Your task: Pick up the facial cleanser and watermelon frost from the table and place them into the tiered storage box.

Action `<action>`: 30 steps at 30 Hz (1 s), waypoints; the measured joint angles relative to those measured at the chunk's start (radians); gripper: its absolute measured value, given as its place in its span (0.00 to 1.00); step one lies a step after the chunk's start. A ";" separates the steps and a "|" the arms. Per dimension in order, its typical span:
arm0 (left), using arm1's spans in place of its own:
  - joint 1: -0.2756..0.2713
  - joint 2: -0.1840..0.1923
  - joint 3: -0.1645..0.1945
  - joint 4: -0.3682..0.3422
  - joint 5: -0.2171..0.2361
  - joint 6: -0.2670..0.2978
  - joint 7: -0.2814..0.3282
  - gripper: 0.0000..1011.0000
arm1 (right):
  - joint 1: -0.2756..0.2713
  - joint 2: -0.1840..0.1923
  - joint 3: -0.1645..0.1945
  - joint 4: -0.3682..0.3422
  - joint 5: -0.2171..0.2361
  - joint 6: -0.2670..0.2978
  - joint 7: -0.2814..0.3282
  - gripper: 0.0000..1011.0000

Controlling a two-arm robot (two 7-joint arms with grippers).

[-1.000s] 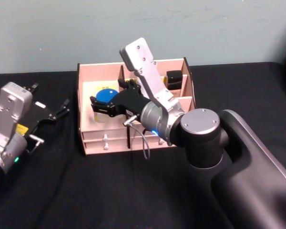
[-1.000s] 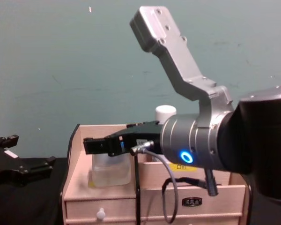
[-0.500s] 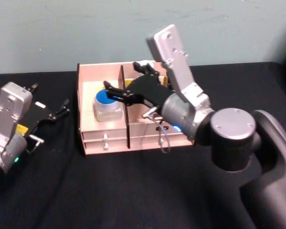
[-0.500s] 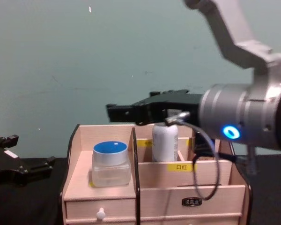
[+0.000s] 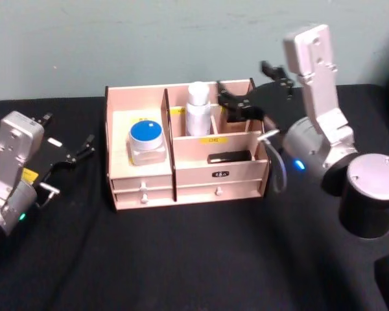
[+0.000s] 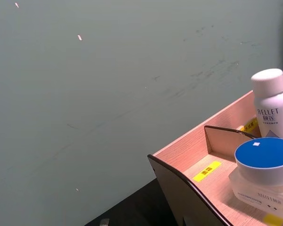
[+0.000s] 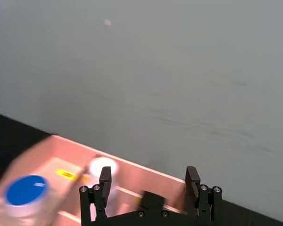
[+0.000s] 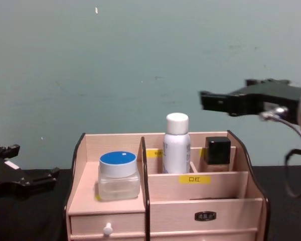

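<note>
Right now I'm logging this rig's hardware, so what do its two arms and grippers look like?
Both arms have silver-grey metal links. The right arm's round joint carries a glowing blue ring light and a looping grey cable, and its wider base segments are dark grey. The right gripper is black with two slim fingers. The left gripper is black too, with a yellow label and a small green light on its arm.

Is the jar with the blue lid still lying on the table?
No, the watermelon frost stands upright inside the left compartment of the tiered storage box.
</note>
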 joint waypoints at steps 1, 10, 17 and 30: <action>0.000 0.000 0.000 0.000 0.000 0.000 0.000 1.00 | -0.001 -0.001 0.009 0.005 -0.002 -0.003 -0.005 0.99; 0.000 0.000 0.000 0.000 0.000 0.000 0.000 1.00 | 0.017 -0.013 0.086 0.094 -0.033 -0.036 -0.058 0.99; 0.000 0.000 0.000 0.000 0.000 0.000 0.000 1.00 | 0.045 -0.026 0.123 0.165 -0.048 -0.056 -0.075 0.99; 0.000 0.000 0.000 0.000 0.000 0.000 0.000 1.00 | 0.114 -0.048 0.163 0.327 -0.035 -0.084 -0.054 0.99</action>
